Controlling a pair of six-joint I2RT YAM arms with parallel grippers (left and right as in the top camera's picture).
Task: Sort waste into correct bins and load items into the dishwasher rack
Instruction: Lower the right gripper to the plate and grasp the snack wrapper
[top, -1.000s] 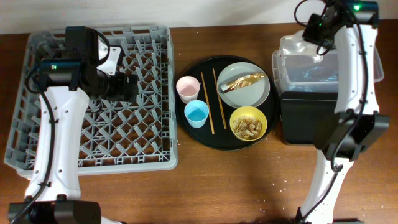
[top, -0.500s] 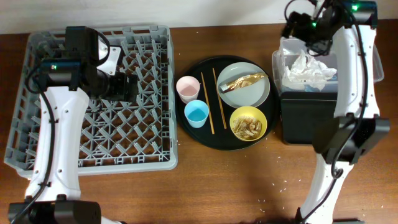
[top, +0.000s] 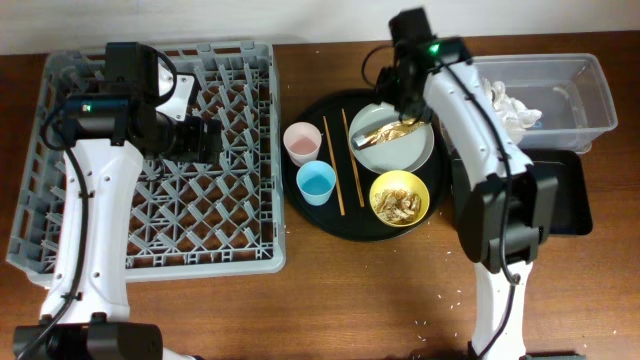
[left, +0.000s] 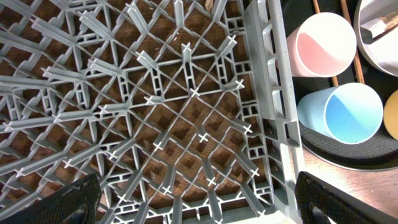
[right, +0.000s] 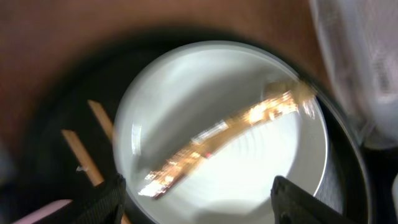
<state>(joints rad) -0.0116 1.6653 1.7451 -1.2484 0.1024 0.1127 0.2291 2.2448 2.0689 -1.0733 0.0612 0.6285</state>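
Note:
The grey dishwasher rack (top: 60, 200) fills the left, and my left gripper (top: 210, 138) hovers open and empty over its lattice (left: 186, 93). A round black tray holds the pink cup (top: 302, 143), blue cup (top: 317, 183), two chopsticks (top: 334, 170), grey plate (top: 410, 152) and yellow bowl (top: 400, 198) of tan scraps. The gold snack wrapper (top: 390, 130) lies on the plate. My right gripper (top: 390, 88) is open and empty just above the plate (right: 261, 168) and wrapper (right: 211, 140). White napkins (top: 510, 105) lie in the clear tub (top: 580, 85). The black tray bin (top: 565, 195) sits in front of it.
The left wrist view shows the pink cup (left: 320, 45) and blue cup (left: 348, 112) just past the rack's right wall. The round black tray (top: 340, 225) lies between rack and bins. Small crumbs dot the wooden table near the front edge.
My right arm has swung left from above the clear tub to over the plate. White napkins now lie in the tub. The left arm has not moved.

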